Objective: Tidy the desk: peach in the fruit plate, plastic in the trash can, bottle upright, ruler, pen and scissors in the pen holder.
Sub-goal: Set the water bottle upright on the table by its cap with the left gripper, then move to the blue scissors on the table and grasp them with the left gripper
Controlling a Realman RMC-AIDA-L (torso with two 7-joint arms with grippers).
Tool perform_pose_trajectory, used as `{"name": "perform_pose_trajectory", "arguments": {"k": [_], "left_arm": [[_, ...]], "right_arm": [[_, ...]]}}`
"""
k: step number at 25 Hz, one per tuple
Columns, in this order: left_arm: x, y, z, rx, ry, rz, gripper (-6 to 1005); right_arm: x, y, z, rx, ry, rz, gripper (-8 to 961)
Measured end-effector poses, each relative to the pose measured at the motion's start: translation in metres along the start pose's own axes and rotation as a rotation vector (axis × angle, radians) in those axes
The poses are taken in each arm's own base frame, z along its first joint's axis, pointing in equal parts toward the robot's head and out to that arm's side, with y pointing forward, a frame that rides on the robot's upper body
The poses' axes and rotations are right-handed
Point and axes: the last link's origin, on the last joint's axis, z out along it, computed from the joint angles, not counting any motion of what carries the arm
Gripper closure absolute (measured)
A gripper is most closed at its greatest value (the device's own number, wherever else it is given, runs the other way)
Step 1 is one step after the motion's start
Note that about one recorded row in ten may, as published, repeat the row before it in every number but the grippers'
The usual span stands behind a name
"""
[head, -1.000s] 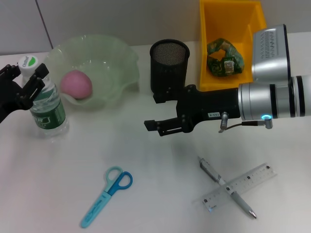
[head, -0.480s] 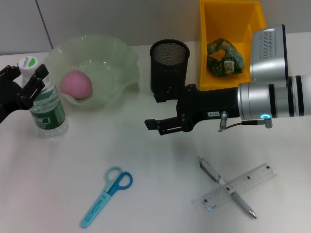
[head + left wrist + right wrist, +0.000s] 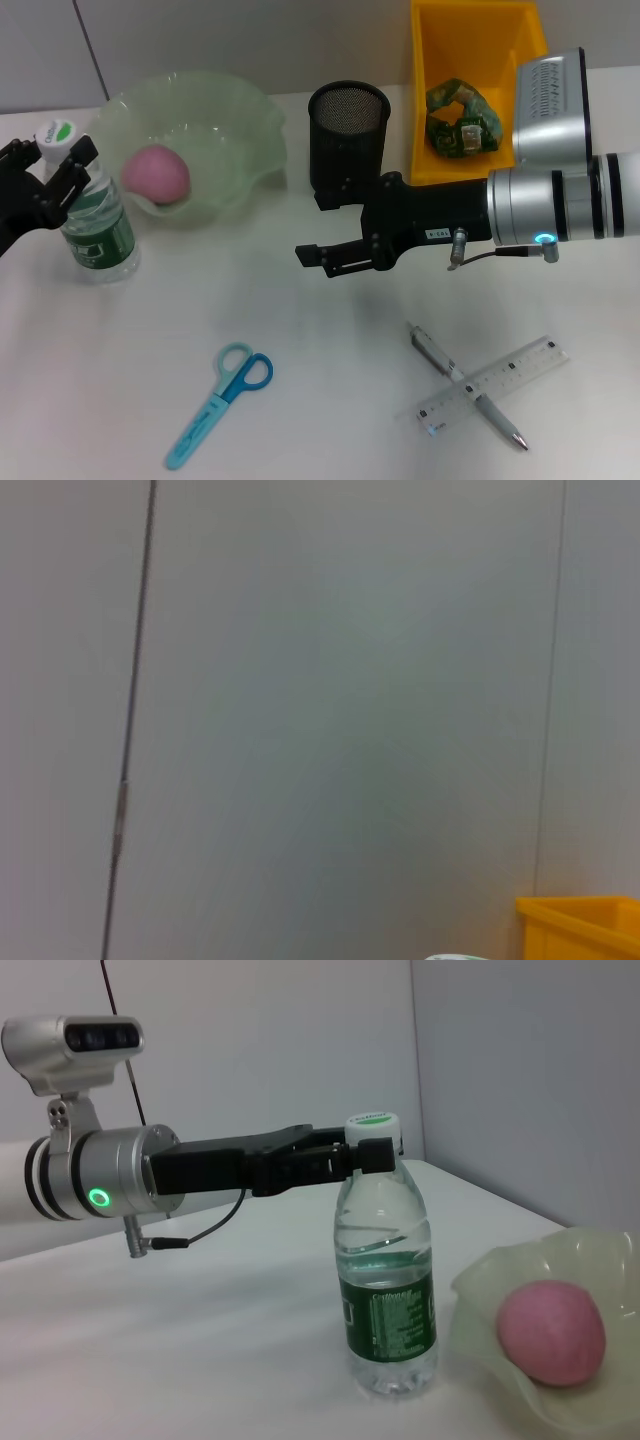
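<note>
The clear bottle [image 3: 95,215] [image 3: 388,1280] stands upright at the table's left edge. My left gripper [image 3: 48,165] [image 3: 362,1156] is opening around its neck just under the white cap. The pink peach [image 3: 155,172] [image 3: 552,1332] lies in the pale green fruit plate [image 3: 225,120]. Crumpled green plastic [image 3: 462,120] sits in the yellow trash can [image 3: 430,60]. My right gripper [image 3: 322,259] hovers open and empty in front of the black mesh pen holder [image 3: 348,130]. Blue scissors [image 3: 220,400] lie front left. The pen [image 3: 465,385] lies crossed under the clear ruler [image 3: 515,368] at front right.
The right arm's silver forearm [image 3: 550,200] stretches in from the right, above the table between the trash can and the ruler. The left wrist view shows mostly grey wall, with a corner of the yellow trash can [image 3: 585,925].
The left gripper and the bottle's cap have shifted slightly down and to the left in the head view. The right arm has barely moved.
</note>
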Motion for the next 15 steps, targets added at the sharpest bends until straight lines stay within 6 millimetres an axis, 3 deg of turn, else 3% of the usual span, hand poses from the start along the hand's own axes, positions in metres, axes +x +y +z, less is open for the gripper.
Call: {"name": "perform_pose_trajectory", "arguments": {"k": [11,15], "left_arm": [[0.0000,-0.0007,-0.0025,0.009,0.007,-0.006,361],[0.0000,-0.0009,-0.0028,0.010,0.008,-0.008,239]], "right_arm": [[-0.0004,-0.0002,0.0002,0.000,0.000,0.001,126],[-0.0008,-0.0002,0.0004,-0.001,0.000,0.000,126]]}}
